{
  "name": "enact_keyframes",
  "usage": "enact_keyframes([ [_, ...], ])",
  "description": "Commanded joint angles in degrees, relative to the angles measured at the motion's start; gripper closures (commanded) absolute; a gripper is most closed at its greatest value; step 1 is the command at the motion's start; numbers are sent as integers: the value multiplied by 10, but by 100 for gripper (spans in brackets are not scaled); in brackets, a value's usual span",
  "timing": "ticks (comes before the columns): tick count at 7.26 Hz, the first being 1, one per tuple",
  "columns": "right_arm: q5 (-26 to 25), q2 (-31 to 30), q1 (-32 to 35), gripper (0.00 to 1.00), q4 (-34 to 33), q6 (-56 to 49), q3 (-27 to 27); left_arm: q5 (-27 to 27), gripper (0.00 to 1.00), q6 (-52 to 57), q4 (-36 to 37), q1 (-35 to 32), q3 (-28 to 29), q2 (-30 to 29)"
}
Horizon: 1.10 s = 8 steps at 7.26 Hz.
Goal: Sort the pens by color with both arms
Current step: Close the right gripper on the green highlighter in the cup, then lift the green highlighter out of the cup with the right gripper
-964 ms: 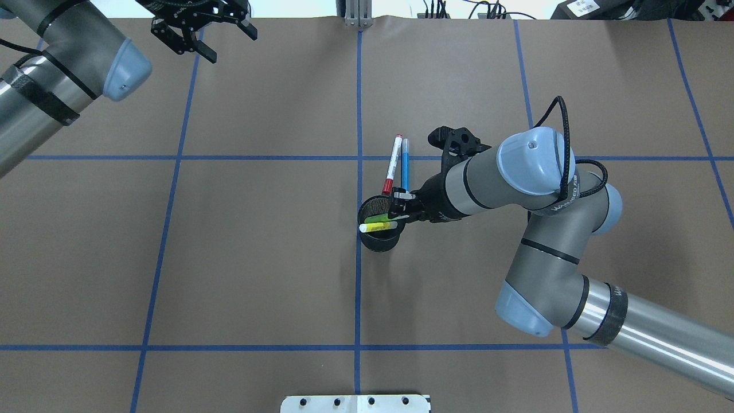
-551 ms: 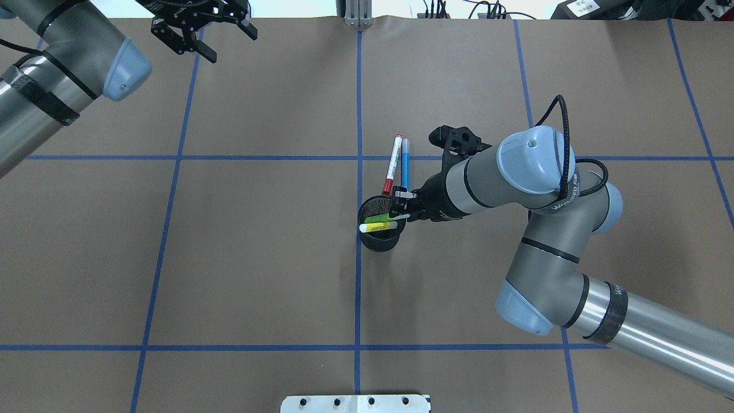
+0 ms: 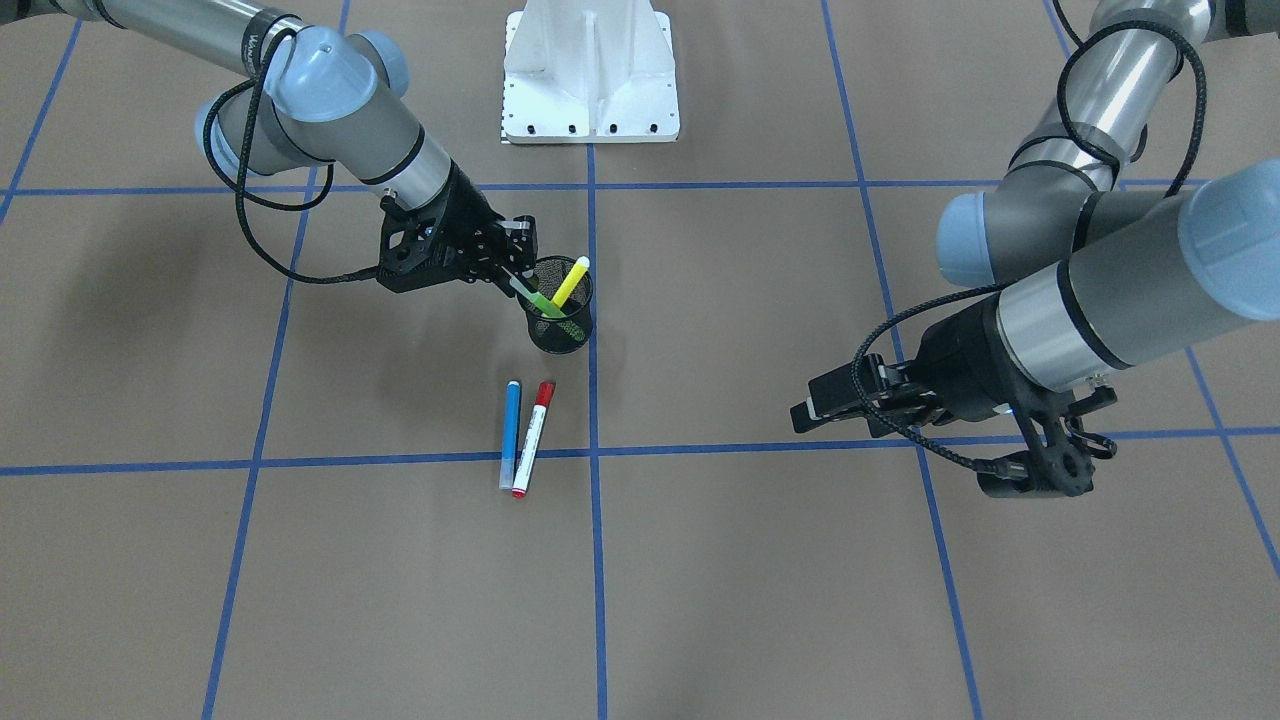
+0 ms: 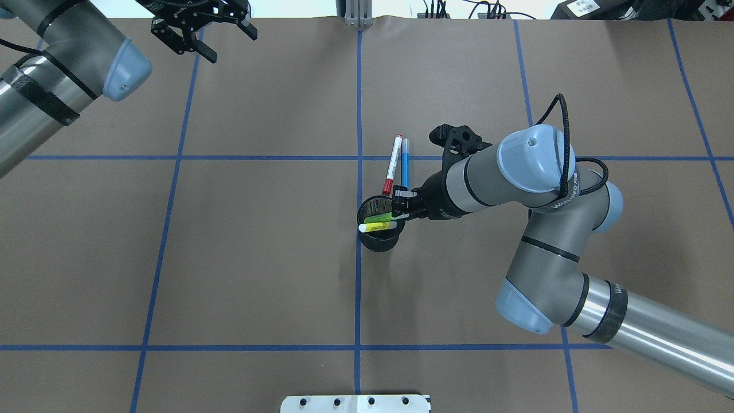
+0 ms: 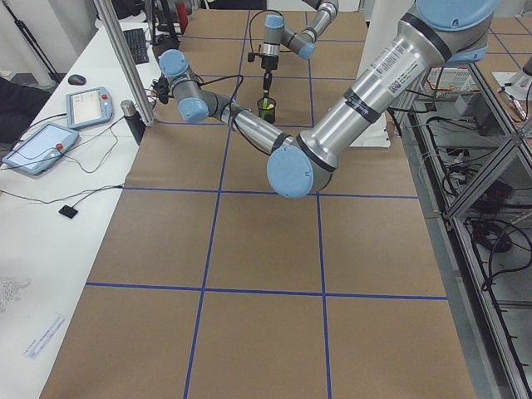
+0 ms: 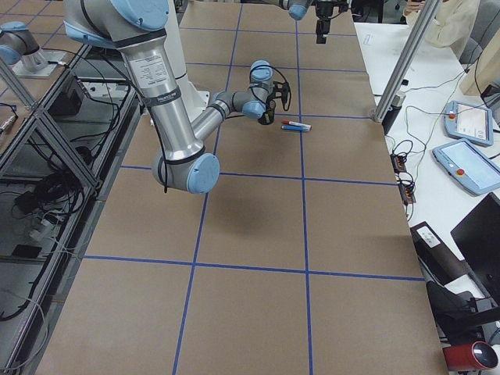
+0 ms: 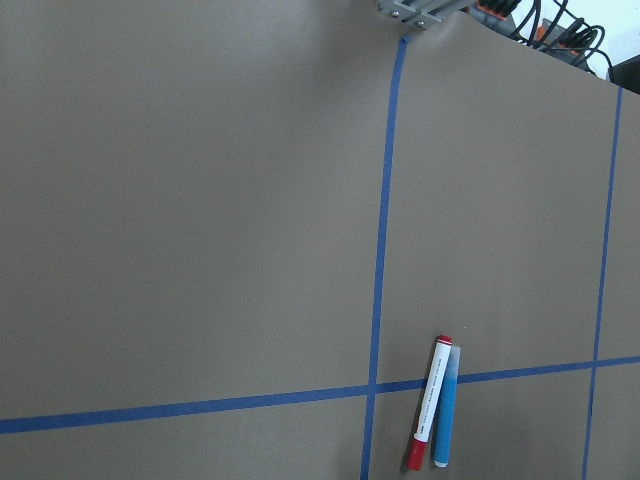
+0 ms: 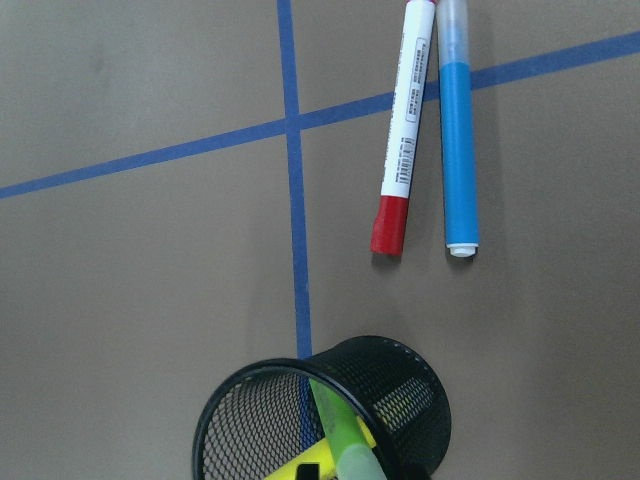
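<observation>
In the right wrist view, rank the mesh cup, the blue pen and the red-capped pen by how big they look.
1. mesh cup, widest, though cropped below.
2. blue pen and red-capped pen: alike, both cropped at top.

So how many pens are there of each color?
blue pen: 1
red-capped pen: 1
green pen: 1
yellow pen: 1
Total: 4 pens
</observation>
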Motion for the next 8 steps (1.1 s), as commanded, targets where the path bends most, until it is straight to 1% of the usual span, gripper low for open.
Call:
enact_keyframes([
  [1,0,0,2,75,0,1,0,-1,1,0,0,1,0,0],
  [3,2,1,6,84,-1,2,3,0,1,0,0,1,0,0],
  [4,9,2,13,85,-3,2,5,0,1,0,0,1,0,0],
  [5,44,2,33,85,-4,3,10,0,1,0,0,1,0,0],
  [6,62,0,48,85,-4,3,16,7,1,0,0,4,0,0],
  [7,69,0,52,85,-14,3,28,21,1,0,0,11,0,0],
  [8,69,3,53,85,-44,3,46,21,1,0,0,12,0,0],
])
